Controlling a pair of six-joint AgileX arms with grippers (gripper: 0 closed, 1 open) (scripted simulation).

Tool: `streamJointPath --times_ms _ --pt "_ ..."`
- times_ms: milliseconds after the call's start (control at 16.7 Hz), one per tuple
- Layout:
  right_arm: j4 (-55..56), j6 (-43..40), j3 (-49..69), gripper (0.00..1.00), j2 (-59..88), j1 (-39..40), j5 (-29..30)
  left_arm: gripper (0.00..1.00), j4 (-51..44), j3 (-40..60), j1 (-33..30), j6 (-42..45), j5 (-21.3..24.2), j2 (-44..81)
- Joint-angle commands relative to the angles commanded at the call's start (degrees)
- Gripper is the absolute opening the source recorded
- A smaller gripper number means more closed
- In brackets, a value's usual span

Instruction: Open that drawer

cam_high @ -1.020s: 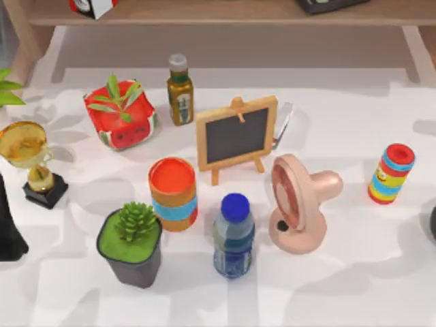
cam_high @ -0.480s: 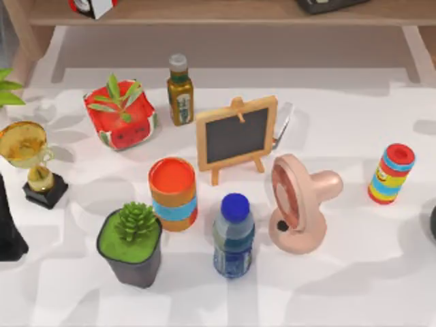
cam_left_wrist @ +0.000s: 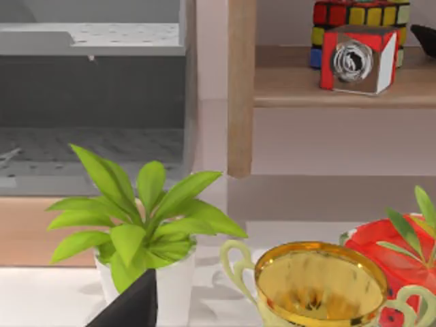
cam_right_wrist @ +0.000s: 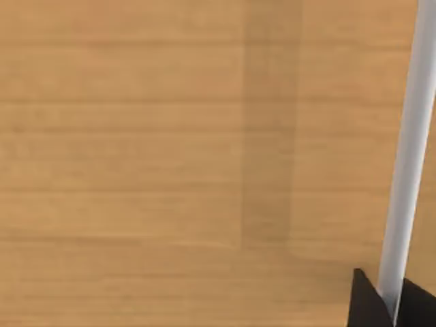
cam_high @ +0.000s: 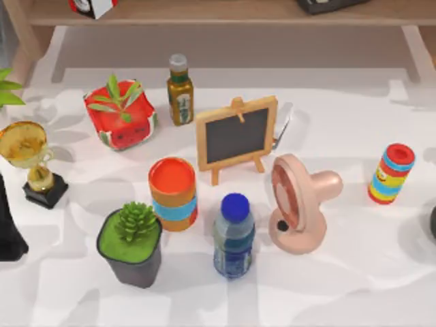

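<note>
1. Worktop (cam_high: 354,272): carries a crowd of unrelated items, among them a small chalkboard easel (cam_high: 236,136), a pink fan (cam_high: 296,204) and a blue-capped bottle (cam_high: 234,235). None of them belongs to the task.

2. Left arm (cam_high: 8,228): parked at the left edge of the worktop, beside a gold trophy (cam_high: 27,146). It has no part in the current step.

3. Drawer front (cam_right_wrist: 170,163): a flat wooden panel directly ahead of the right wrist camera, at close range. Whether the drawer is out at all cannot be told from this range.

4. Handle (cam_right_wrist: 409,150): a slim pale bar running along the drawer front.

5. Right gripper (cam_right_wrist: 394,303): positioned at the handle. Its dark fingers (cam_right_wrist: 368,303) sit one on each side of the bar with no visible gap, so they are judged to be clamped on the handle.

Step in hand: grasp of the handle, judged complete or nearly so. The pull is not yet evident.

Next move: draw the right gripper straight back, square to the drawer front, keeping the clamp firm. A skewed pull could let the thin bar slip from between the fingers or jam the drawer in its runners.
</note>
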Motion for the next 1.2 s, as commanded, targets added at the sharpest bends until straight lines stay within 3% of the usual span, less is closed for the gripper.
streamJointPath --times_ms 480,900,1200 --pt "2.6 0.0 -3.3 0.0 -1.8 -1.2 -1.3 1.0 0.0 0.0 0.0 0.0 0.0 0.0" --pt "9.5 0.1 -15.8 0.0 -6.3 -5.3 -5.3 1.0 0.0 0.0 0.0 0.0 0.0 0.0" --pt "10.1 0.1 -16.3 0.0 -6.7 -5.5 -5.7 1.0 0.0 0.0 0.0 0.0 0.0 0.0"
